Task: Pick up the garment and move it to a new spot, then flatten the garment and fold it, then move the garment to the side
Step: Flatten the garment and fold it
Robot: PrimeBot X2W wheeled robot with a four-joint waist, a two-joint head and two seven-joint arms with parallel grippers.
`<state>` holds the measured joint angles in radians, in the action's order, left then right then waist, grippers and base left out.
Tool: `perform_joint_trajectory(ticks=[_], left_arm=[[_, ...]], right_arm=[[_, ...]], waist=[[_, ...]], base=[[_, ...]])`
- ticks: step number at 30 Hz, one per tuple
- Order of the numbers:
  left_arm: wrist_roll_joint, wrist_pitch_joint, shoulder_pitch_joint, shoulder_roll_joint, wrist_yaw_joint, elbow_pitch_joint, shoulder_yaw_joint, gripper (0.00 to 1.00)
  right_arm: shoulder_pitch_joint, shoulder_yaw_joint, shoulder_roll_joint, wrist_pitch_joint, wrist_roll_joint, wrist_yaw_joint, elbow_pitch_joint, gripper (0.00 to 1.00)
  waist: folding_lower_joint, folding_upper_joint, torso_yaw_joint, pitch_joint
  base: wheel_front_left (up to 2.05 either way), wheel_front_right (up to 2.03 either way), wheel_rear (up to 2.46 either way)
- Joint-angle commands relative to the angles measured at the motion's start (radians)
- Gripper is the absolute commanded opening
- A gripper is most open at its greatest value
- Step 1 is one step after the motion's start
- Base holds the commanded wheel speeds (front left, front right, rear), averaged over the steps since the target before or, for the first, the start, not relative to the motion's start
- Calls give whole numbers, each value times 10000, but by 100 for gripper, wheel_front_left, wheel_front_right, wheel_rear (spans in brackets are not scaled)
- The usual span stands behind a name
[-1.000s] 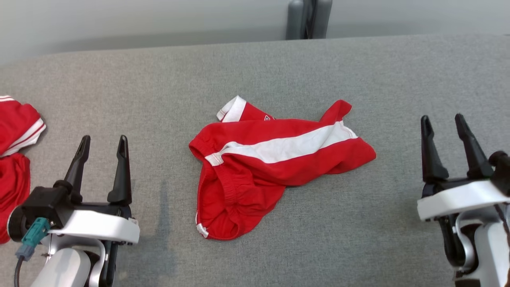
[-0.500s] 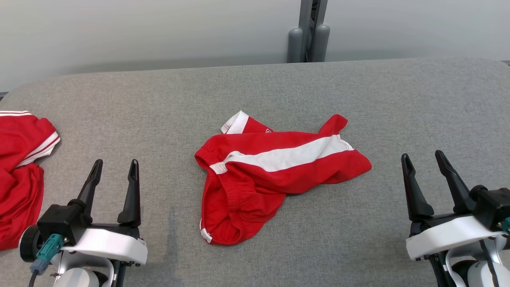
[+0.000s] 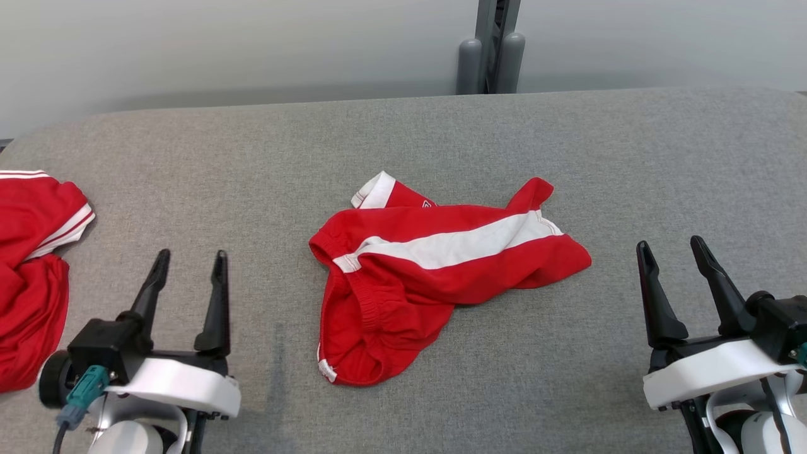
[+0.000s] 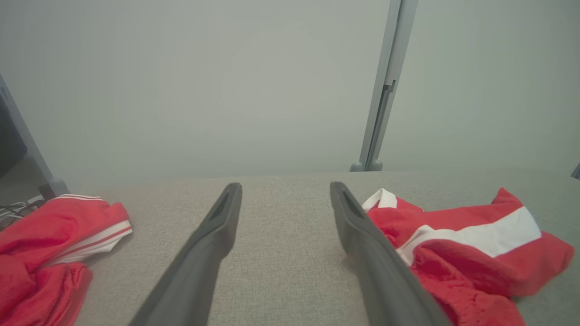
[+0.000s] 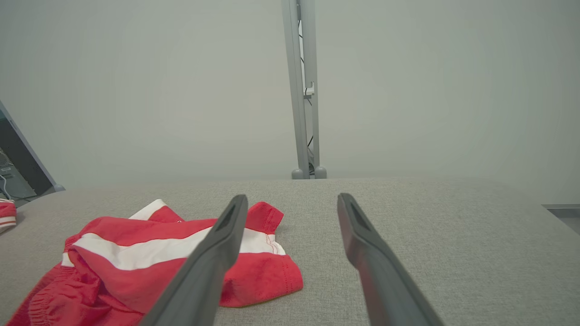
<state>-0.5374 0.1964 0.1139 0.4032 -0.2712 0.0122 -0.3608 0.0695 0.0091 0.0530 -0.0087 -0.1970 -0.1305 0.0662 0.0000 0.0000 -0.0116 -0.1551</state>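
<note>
Grey woven table covering (image 3: pixel 189 157) under a plain pale wall, with a grey upright post (image 3: pixel 492 60) at the far edge. At centre, well apart from both grippers: crumpled red cotton shorts with a broad white side stripe (image 3: pixel 435 271), loosely bunched, one leg thrown across the other, gathered elastic waistband (image 3: pixel 362 302) turned toward the robot. Judged light, soft and limp, with no stiffness to keep a shape, so likely to sag and drape from any single pinch. Not fragile, and little risk of slipping from a firm pinch through doubled cloth. Best hold probably at the thick waistband or at the white-edged leg hem (image 3: pixel 376 189), for the bulk of the seams. At far left, apart from the shorts, a second red garment with thin white stripes (image 3: pixel 31 271). Left gripper (image 3: pixel 192 253) low at near left, long dark fingers angled slightly toward centre over bare cloth, jaws spread wide and empty. Right gripper (image 3: pixel 669 243) mirrored at near right, jaws likewise wide apart, holding nothing.
</note>
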Motion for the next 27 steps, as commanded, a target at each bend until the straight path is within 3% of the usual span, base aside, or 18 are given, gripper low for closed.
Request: perform_joint_trajectory(ticks=[1,11,19,27], left_arm=[[-17,-101,298,22,150,122,-102,100],[-1161,-2381,1167,-562,1412,221,-1493,100],[-2242,-3451,1559,-809,1786,-675,-1460,100],[-2652,-3464,1897,-819,2006,-1552,-1149,100]], right_arm=[[23,-12,7,44,49,-5,50,100],[258,237,2,-16,-39,-5,-57,100],[489,445,2,-244,-185,-5,-303,100],[654,468,1,-440,-228,-5,-477,100]], waist=[[0,0,11,-41],[0,0,381,-512],[0,0,854,-1025],[0,0,1091,-1336]], base=[[0,0,0],[0,0,0],[0,0,0],[0,0,0]])
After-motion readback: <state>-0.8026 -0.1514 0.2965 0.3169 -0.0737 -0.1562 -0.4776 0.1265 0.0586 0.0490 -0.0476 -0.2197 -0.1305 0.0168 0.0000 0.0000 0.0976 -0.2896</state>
